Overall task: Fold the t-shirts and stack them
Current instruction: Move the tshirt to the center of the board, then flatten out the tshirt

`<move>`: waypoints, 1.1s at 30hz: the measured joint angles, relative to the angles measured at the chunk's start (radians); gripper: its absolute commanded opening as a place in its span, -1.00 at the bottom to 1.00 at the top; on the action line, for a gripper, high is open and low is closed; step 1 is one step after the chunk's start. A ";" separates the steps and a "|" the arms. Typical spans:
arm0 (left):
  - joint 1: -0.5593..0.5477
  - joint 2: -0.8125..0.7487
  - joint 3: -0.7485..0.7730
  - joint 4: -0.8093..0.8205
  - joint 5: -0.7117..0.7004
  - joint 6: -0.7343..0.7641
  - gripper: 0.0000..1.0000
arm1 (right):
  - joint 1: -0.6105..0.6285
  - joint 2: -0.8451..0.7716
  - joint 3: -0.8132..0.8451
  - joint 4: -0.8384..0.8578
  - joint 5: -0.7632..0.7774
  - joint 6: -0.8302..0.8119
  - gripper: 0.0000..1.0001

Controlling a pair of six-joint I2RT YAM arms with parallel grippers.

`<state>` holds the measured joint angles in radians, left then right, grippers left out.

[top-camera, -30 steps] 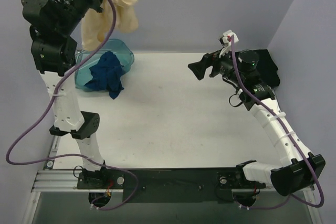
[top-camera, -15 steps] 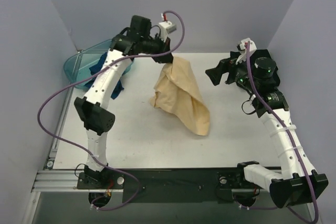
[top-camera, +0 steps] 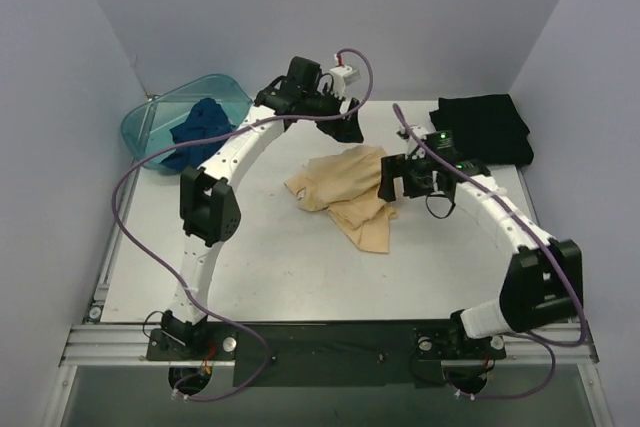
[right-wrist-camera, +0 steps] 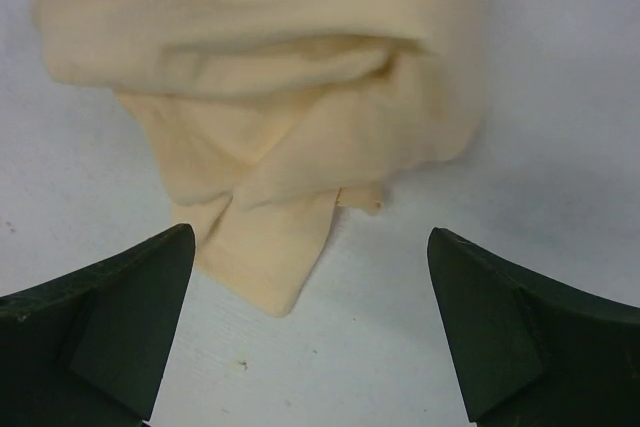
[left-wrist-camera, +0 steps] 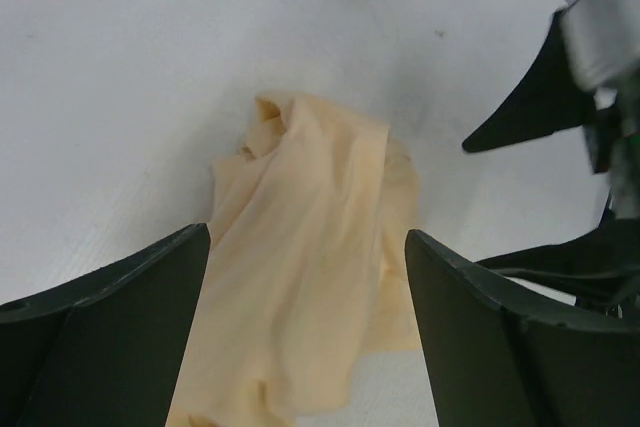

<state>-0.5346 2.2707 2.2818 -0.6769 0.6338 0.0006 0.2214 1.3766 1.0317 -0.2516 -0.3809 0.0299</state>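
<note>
Left hand [top-camera: 347, 130] and right hand [top-camera: 390, 182], both wide open and empty, hover beside the crumpled yellow-tan t-shirt [top-camera: 340, 195]; pinching opposite edges should spread it flat

The left gripper [top-camera: 347, 129] hovers over the far edge of the yellow-tan t-shirt [top-camera: 340, 187], its jaws spread wide and empty. The right gripper [top-camera: 387, 179] sits low at the shirt's right edge, facing it, its jaws equally wide.

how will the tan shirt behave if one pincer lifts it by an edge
Probably floppy: the tan shirt lies crumpled in soft folds, so it would likely sag and unfurl. It looks thin, so probably light.
</note>
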 measured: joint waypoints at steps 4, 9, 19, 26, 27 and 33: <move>0.079 -0.002 0.024 0.020 0.002 -0.049 0.81 | 0.091 0.194 -0.003 -0.019 0.040 -0.005 0.73; 0.244 -0.035 -0.007 0.006 -0.017 -0.048 0.83 | 0.154 0.359 -0.004 -0.053 0.076 0.010 0.03; 0.407 -0.256 -0.198 -0.086 -0.013 0.012 0.85 | 0.092 0.468 0.169 -0.138 0.183 0.009 -1.00; 0.418 -0.357 -0.252 -0.152 0.010 0.111 0.86 | -0.085 0.719 0.698 -0.145 0.260 -0.078 0.21; 0.418 -0.365 -0.266 -0.157 0.012 0.117 0.86 | -0.089 0.754 0.776 -0.153 0.273 -0.085 0.26; 0.421 -0.378 -0.327 -0.185 0.011 0.134 0.86 | -0.061 0.717 0.813 -0.175 0.327 -0.053 0.34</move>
<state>-0.1139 1.8923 1.9545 -0.8619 0.6445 0.1345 0.1600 2.0933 1.8442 -0.4267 -0.0544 -0.0235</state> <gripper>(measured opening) 0.932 0.667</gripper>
